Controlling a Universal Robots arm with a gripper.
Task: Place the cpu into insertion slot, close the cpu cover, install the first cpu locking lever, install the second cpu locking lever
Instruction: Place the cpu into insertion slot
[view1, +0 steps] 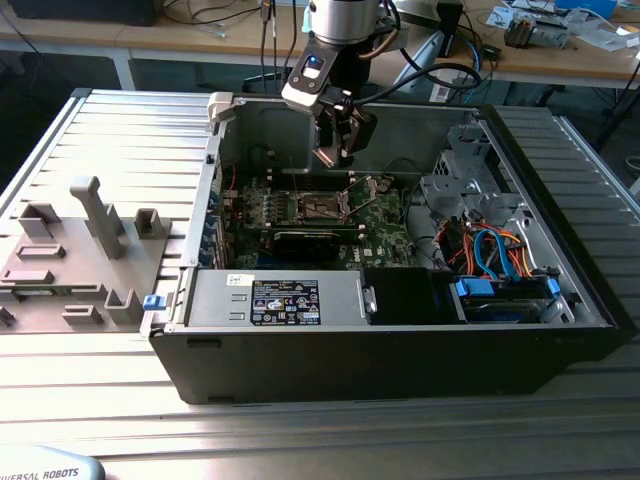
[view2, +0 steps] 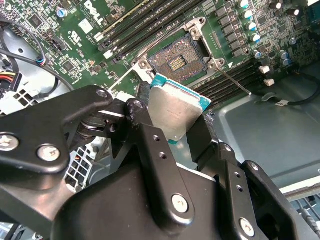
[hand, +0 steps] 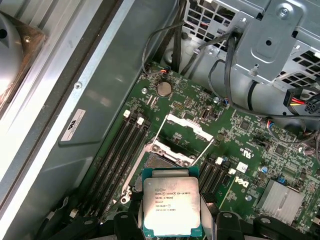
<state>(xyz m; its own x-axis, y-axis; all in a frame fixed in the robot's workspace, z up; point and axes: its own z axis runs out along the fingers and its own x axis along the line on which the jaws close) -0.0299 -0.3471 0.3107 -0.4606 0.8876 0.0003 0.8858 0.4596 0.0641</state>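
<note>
Cpu (hand: 172, 206) pinched by two opposite edges between the black fingers (view2: 150, 140) of the gripper (hand: 172, 222), silver lid up toward the first wrist view, thin green rim showing around it. Jaws closed firmly on the chip, one finger on each side. Held level and hanging clear above the green motherboard (hand: 250, 165), touching nothing but the fingers.

Over to the second wrist view: same chip (view2: 177, 112) between the same gripper (view2: 175, 120). Beyond it lies the insertion slot (view2: 175, 62), bare, its dark contact field exposed inside a metal rim. Not seated yet, chip and socket plainly apart. Thin wire lever (view2: 234, 81) angled out from the socket's corner, unlatched.

Cpu cover (hand: 185, 131) swung up on its hinge, a silvery frame with a cut-out centre, standing just past the chip in the first wrist view. Long black memory slots (hand: 117, 155) running alongside, coin cell (hand: 164, 89) further up the board.

Exterior view now: gripper (view1: 335, 155) in the upper middle of the frame, reaching down into the open computer case (view1: 400, 370), poised over the insertion slot (view1: 325, 207) at frame centre. Power supply (view1: 280, 300) low in the case, blue cables (view1: 495, 250) toward the right, grey fixture tray (view1: 90, 230) at mid-left on the ribbed table.
</note>
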